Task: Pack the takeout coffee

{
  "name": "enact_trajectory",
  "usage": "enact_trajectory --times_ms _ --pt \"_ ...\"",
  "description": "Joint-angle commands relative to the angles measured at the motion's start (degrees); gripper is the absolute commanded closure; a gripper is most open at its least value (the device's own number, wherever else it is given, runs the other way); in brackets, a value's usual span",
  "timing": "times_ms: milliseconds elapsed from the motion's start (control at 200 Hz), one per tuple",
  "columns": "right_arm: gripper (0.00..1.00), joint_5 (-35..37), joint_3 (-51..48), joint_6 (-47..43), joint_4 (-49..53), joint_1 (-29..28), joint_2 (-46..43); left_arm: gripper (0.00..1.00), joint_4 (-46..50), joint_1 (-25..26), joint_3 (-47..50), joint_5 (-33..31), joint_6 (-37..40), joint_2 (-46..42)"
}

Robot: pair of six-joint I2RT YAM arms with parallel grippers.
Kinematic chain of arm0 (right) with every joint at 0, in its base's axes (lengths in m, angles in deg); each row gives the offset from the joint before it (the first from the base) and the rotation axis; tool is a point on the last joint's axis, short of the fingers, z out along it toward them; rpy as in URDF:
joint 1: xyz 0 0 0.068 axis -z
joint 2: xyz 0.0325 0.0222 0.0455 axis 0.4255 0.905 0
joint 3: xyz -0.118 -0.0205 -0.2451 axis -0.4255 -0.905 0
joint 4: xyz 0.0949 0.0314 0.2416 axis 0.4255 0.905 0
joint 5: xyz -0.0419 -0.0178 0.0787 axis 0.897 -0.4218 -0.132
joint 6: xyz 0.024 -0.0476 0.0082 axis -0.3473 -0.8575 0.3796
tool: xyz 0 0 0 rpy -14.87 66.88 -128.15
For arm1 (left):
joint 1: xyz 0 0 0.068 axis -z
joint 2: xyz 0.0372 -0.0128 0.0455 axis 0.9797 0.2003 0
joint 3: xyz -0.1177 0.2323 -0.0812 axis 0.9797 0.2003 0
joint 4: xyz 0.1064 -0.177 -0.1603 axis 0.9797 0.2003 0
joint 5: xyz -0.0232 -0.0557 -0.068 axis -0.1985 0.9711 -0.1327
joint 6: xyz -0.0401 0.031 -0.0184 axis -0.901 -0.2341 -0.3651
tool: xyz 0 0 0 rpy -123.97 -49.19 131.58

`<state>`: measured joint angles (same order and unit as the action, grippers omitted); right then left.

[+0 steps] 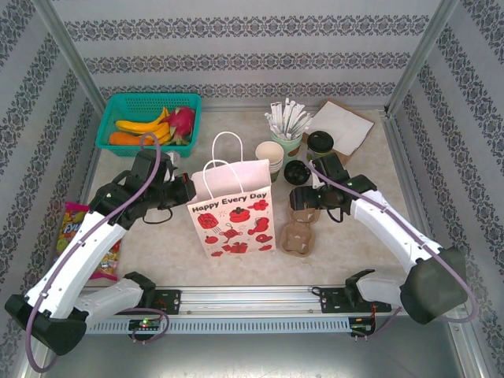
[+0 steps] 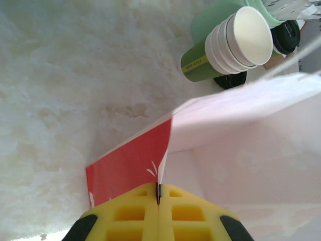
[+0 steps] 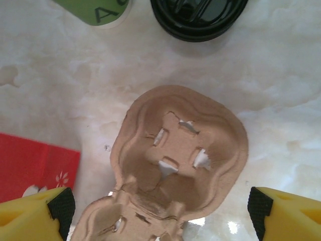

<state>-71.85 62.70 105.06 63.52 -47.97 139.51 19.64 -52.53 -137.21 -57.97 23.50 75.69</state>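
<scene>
Bag-holding step, I reckon: left gripper (image 2: 158, 193) pinches the paper bag (image 1: 232, 209) rim at the tabletop's middle; right gripper (image 3: 160, 211) hangs spread wide over the cup carrier (image 3: 185, 145) — takeout coffee (image 1: 295, 171) waits just beyond, toward the far edge; next it needs a reach down to the carrier and a grasp on it

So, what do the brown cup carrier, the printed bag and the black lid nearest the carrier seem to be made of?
The cup carrier looks like moulded paper pulp: matte brown, fibrous, with rough-edged slits. The paper bag seems smooth, perhaps coated paper: white with red print, crisp folds. The black lid is probably plastic: glossy, with moulded ridges.
</scene>
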Motion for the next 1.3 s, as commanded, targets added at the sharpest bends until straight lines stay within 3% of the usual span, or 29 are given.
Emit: enact_trajectory --times_ms 0,140,335,634,849,1119,1294 --pt "0.05 -6.42 -1.01 0.80 -0.65 -1.04 1.65 1.00 -5.53 1.98 2.81 -3.12 2.07 -1.95" --pt "0.04 -9.52 -1.48 3.79 -1.00 -3.39 3.61 1.00 -8.05 5.13 6.40 -7.13 1.54 -3.43" --pt "0.04 -17.74 -5.90 18.38 -2.76 -5.34 3.48 0.96 -6.82 5.38 7.72 -11.55 -0.97 -4.79" --pt "0.04 -20.42 -9.74 36.36 -10.47 -10.03 5.37 0.55 -7.68 5.38 7.43 -12.70 1.09 -8.24" --pt "0.04 -15.38 -10.66 44.54 -18.43 -10.74 8.96 0.36 -9.98 5.34 8.00 -12.40 1.77 -9.13" --pt "0.04 -5.99 -11.07 54.30 -25.65 -9.55 9.64 0.23 -10.19 5.30 8.55 -13.06 3.41 -9.12" --pt "0.04 -4.47 -9.98 54.01 -29.92 -6.74 11.76 0.21 -12.80 5.34 10.67 -11.83 5.47 -8.33"
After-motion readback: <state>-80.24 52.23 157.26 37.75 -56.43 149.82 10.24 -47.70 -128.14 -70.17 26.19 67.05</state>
